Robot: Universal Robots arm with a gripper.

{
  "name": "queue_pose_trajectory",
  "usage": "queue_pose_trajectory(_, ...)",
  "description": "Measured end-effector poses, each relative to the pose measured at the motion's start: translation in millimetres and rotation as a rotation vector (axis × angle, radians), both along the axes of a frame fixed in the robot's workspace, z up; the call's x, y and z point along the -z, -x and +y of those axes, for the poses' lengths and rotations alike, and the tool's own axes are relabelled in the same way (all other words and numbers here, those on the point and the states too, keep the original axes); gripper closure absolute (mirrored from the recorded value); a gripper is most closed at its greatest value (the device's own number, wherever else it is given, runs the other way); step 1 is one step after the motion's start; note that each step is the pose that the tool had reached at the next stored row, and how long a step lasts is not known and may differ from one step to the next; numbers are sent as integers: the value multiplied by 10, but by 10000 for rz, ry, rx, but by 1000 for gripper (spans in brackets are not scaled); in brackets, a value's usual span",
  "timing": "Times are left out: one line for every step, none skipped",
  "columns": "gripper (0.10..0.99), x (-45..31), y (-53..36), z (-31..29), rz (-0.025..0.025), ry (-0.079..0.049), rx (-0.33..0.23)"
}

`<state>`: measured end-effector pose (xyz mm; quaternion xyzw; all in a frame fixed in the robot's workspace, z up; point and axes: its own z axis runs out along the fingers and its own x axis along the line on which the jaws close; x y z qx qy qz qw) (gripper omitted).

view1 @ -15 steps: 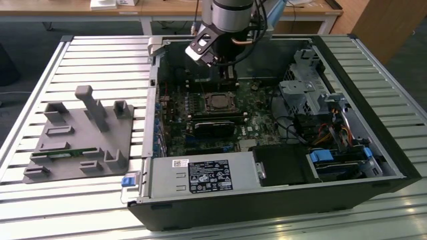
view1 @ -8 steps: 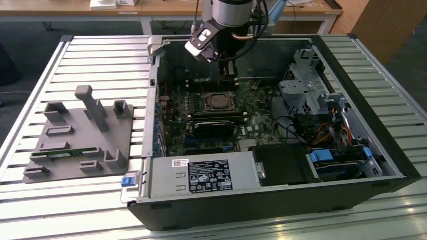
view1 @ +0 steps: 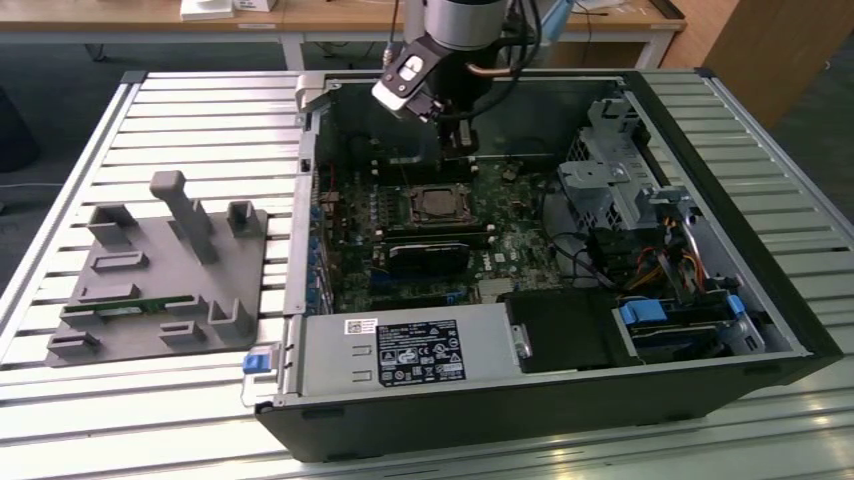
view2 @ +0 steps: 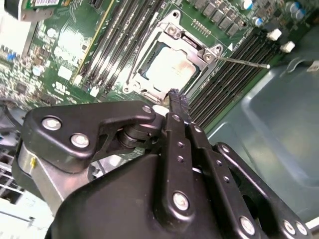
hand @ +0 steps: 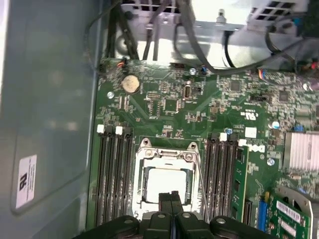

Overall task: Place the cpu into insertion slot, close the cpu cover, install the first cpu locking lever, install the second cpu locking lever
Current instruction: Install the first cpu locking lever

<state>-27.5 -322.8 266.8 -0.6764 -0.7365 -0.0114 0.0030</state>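
The cpu (view2: 167,67) (hand: 162,184) lies silver-grey in the insertion slot (view1: 434,205) on the green board inside the open computer case. The cpu cover (view2: 192,42) (hand: 167,156), a silvery frame, lies flat over its edges. A thin wire locking lever (view2: 244,61) (hand: 199,172) sticks out along one side of the socket. My gripper (view1: 458,150) (view2: 174,97) (hand: 171,199) hangs just above the socket's edge, on the case's far side in the exterior view. Its black fingers are shut together with nothing between them.
Black memory slots (hand: 114,174) flank the socket on both sides. A black fan shroud (view1: 427,250), a power supply (view1: 400,350) and a drive cage (view1: 614,190) crowd the case. A grey fixture (view1: 147,270) sits on the slatted table at the exterior view's left.
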Motion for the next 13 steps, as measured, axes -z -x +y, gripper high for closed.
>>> queue_pose_trajectory(973,0,0,0,0,0,-179)
queue_pose_trajectory(973,0,0,0,0,0,-360)
queue_pose_trajectory(973,0,0,0,0,0,-556)
queue_pose_trajectory(973,0,0,0,0,0,-736)
queue_pose_trajectory(973,1,0,0,0,0,-916)
queue_pose_trajectory(973,1,0,0,0,0,-1092)
queue_pose_trajectory(973,1,0,0,0,0,-1239)
queue_pose_trajectory(973,1,0,0,0,0,-1352)
queue_pose_trajectory(973,1,0,0,0,0,-1452)
queue_pose_trajectory(973,1,0,0,0,0,-1543)
queue_pose_trajectory(973,1,0,0,0,0,-1647)
queue_pose_trajectory(973,1,0,0,0,0,-1754)
queue_pose_trajectory(973,0,0,0,0,1,-1867)
